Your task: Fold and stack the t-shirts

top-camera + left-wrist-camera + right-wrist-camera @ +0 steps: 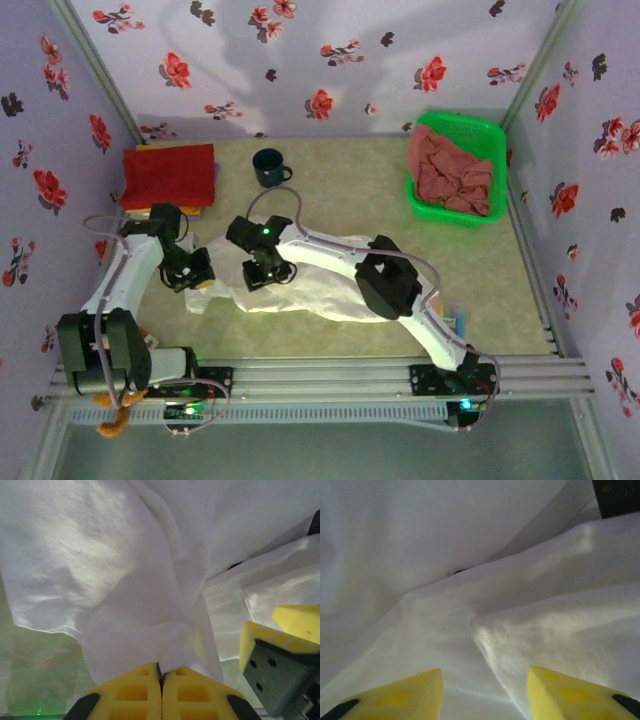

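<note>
- White cloth, the white t-shirt (330,290), is seen crumpled in the middle of the desk (350,170); a red t-shirt (168,175) is laid folded at the far left.
- Spreading the white one flat for folding is judged the step in hand.
- An edge fold is clamped by the left pincer (161,672); the right pincer (485,680) is held with jaws apart astride a ridge nearby.
- Next, that ridge should be gripped and the cloth drawn apart.
- Both arms are bent low, wrists pitched down.

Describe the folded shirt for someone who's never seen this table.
Go to the far-left corner of the table. The red t-shirt lies there folded flat, left of the dark mug. It alone is red; the white t-shirt sprawls mid-table, pink ones heap in the green basket.
</note>
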